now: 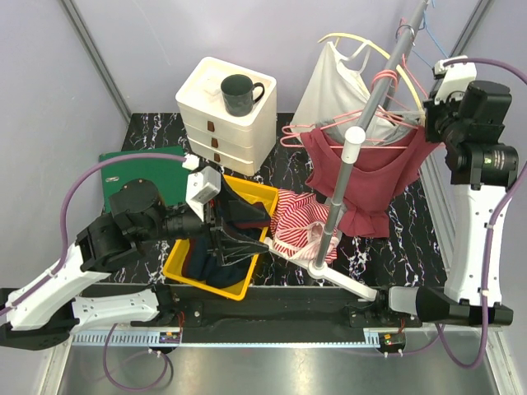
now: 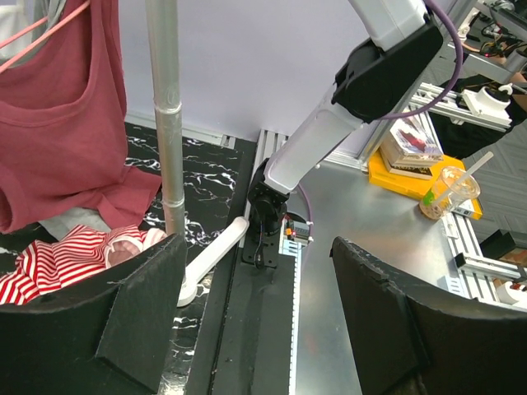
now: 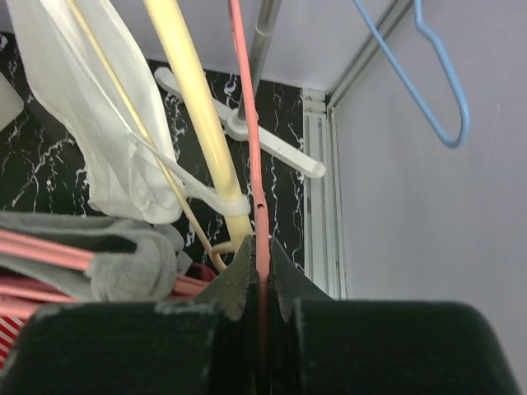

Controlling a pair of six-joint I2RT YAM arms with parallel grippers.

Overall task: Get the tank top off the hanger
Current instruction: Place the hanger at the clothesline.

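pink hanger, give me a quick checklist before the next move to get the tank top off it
1. Right gripper shut on the pink hanger: ok.
2. Left gripper open and empty: ok.
3. Tank top off its hanger: not ok, it hangs by the pole.
4. Held hanger is the one carrying the tank top: cannot tell, several pink hangers crowd together.
5. Left gripper close to the tank top: not ok, it is over the yellow bin, apart from the top.
6. Open approach: not ok, the pole crosses in front of the tank top.
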